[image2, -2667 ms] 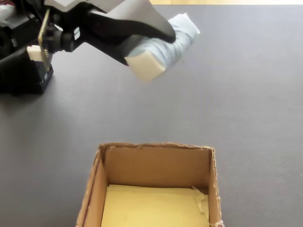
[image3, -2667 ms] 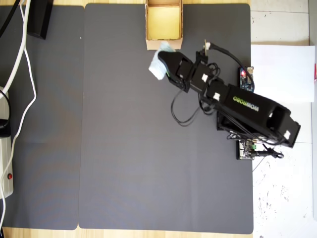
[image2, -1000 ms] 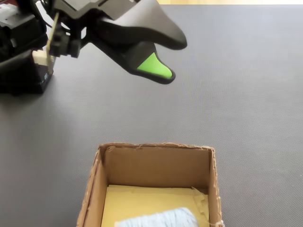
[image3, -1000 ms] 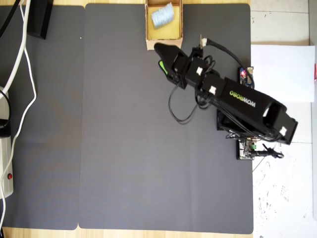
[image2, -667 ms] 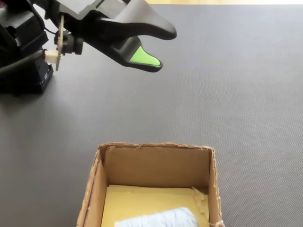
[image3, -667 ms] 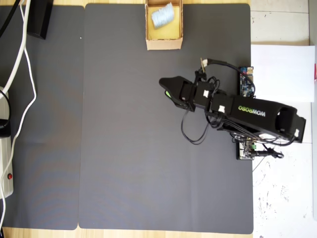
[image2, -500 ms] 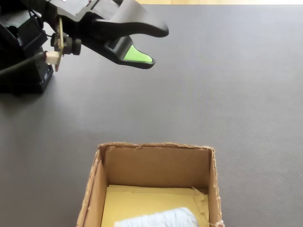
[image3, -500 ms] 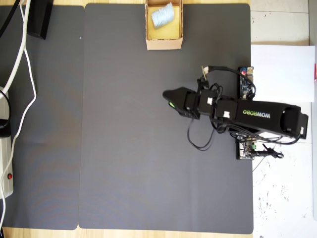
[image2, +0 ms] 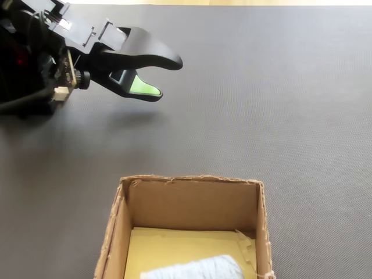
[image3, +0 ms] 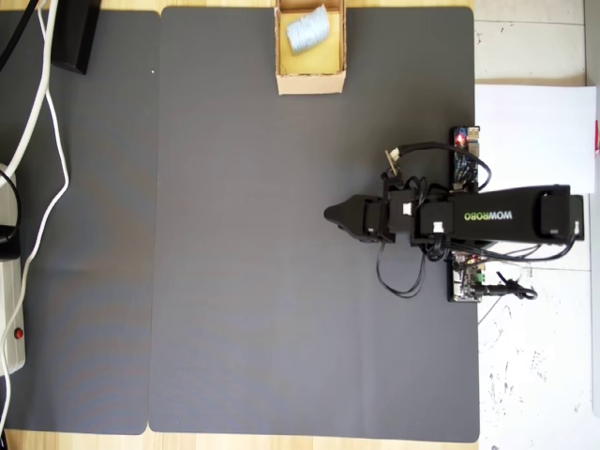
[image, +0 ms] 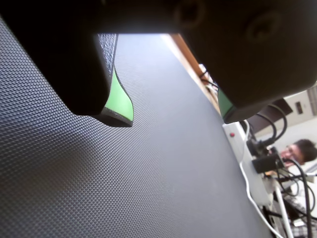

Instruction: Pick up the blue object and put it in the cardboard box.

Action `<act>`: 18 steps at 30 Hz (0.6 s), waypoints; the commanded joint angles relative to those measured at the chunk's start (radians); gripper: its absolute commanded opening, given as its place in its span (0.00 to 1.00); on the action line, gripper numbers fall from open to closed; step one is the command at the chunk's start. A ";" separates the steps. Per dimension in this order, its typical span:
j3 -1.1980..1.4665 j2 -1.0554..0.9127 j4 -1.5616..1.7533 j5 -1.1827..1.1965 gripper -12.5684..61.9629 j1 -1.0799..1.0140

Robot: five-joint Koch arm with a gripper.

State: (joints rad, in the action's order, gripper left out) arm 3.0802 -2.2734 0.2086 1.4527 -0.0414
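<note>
The blue object [image2: 195, 268] is a pale blue-white wrinkled bundle lying on the yellowish floor of the cardboard box [image2: 192, 200]. In the overhead view the blue object [image3: 307, 28] sits inside the cardboard box [image3: 309, 82] at the top edge of the mat. My gripper [image2: 167, 78] hovers above the bare mat, well away from the box, open and holding nothing. The wrist view shows the gripper [image: 173, 116] with its green-padded fingers [image: 121, 101] wide apart and only mat between them. From above, the gripper [image3: 330, 214] points left, at mid-right of the mat.
A dark textured mat [image3: 234, 281] covers the table. A white power strip [image3: 11, 319] and cables [image3: 42, 122] lie off its left edge. The arm's base and boards [image3: 464, 272] stand at the right edge, next to white paper [image3: 534, 131].
</note>
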 commanded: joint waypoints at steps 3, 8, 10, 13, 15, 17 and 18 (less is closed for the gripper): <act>0.038 -0.095 -0.049 0.018 0.63 0.006; 0.038 -0.095 -0.196 0.015 0.63 0.005; 0.038 -0.095 -0.262 0.015 0.63 0.000; 0.038 -0.095 -0.262 0.015 0.62 -0.005; 0.038 -0.095 -0.261 0.015 0.63 -0.005; 0.038 -0.095 -0.262 0.014 0.63 -0.008; 0.038 -0.095 -0.262 0.014 0.63 -0.008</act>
State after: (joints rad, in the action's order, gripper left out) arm 3.0802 -2.2734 0.0568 1.4557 -0.0476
